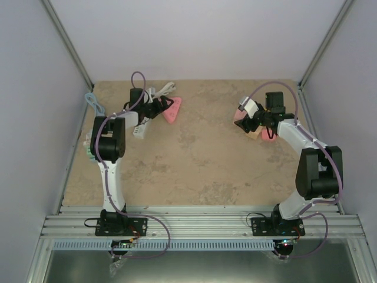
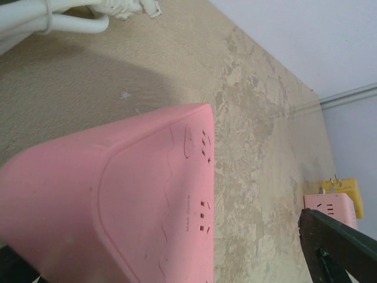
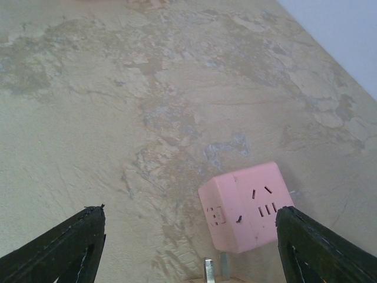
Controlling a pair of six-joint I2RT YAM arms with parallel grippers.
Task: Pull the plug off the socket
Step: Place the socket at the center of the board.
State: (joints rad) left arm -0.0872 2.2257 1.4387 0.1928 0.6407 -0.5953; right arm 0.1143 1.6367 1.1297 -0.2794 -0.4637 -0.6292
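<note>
Left wrist view: left claw is spread wide and holds nothing. The pink power strip lies between its fingers, and the one finger in shot stands clear of the strip's edge.
White cable: ahead of the left claw, past the strip. Its plug end lies apart from the strip, and the outlets that show are empty, so it looks to be already out.
Right claw: wide and empty, over the pink cube and the pins.
Pink cube socket: between the right claw's fingers, crowding one finger.
Metal pins: close under the right claw, on the cube's near side. Cannot tell whether they are mated with the cube.
Yellow block: against the cube, far ahead of the left claw.
Risk, left: closing here would pinch the strip body and drag it, and the cable could snag a finger.
Risk, right: closing off-centre would shove or tip the cube. If the block is still mated, pulling with nothing bracing it would drag both along.
</note>
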